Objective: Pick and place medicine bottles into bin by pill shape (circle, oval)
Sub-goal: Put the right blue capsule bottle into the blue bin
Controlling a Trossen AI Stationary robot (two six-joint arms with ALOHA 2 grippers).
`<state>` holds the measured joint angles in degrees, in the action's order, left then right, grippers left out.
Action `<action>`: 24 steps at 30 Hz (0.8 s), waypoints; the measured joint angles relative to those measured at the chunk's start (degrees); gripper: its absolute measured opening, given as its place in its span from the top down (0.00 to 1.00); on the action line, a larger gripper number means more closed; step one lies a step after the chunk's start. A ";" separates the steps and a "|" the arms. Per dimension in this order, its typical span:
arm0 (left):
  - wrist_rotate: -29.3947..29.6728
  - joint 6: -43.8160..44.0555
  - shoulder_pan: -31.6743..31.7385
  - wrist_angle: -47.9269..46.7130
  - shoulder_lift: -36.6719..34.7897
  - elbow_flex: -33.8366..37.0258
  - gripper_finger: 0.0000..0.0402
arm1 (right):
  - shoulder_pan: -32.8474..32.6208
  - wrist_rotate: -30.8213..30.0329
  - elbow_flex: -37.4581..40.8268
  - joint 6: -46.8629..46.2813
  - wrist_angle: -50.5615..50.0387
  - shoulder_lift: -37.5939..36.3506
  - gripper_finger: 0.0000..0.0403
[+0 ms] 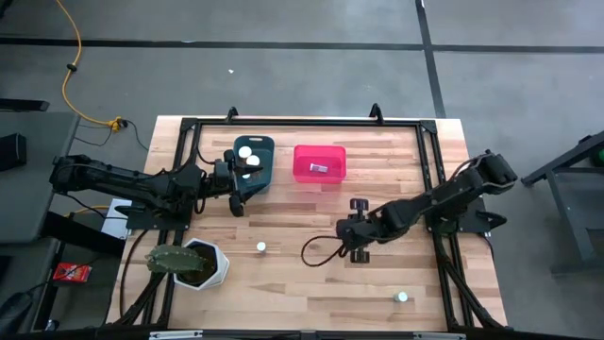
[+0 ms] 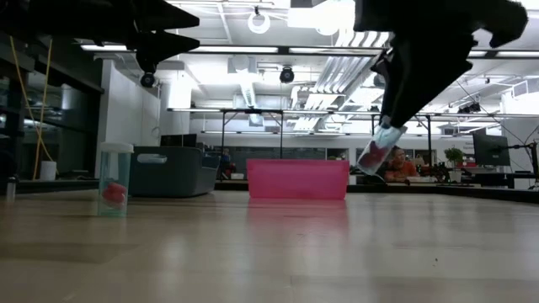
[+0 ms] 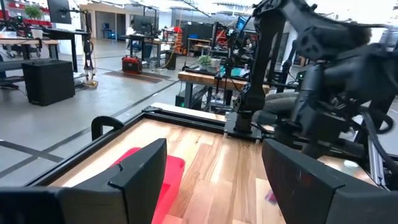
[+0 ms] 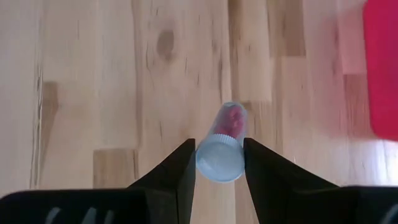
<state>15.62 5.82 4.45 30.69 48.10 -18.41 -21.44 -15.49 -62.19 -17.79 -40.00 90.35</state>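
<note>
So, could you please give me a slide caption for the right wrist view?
Right gripper holds a clear medicine bottle above the wooden table, red bin at the edge.

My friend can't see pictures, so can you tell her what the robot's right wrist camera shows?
The right hand grips a small clear medicine bottle between its two dark fingers, white cap toward the camera and reddish pills inside. Below is the light wooden table, and an edge of the red bin shows at the side.

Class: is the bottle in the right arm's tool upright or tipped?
Tipped. In the low view the bottle hangs slanted in the right tool, clear of the table; the right wrist view shows its cap between the fingers.
</note>
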 joint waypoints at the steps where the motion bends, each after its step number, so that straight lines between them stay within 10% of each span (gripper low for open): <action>1: 0.01 0.00 0.00 0.00 0.00 0.00 0.37 | 0.47 0.07 2.13 0.37 2.65 -1.47 0.72; 14: 0.00 0.00 0.02 0.00 0.00 0.00 0.37 | 11.46 4.69 27.38 14.89 58.75 -15.94 0.72; 24: 0.02 -0.90 0.01 0.00 0.00 0.00 0.37 | 18.27 10.06 23.67 20.64 62.35 -15.72 0.72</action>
<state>15.64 4.93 4.45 30.70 48.10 -18.41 -3.17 -5.43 -38.52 2.85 22.35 74.63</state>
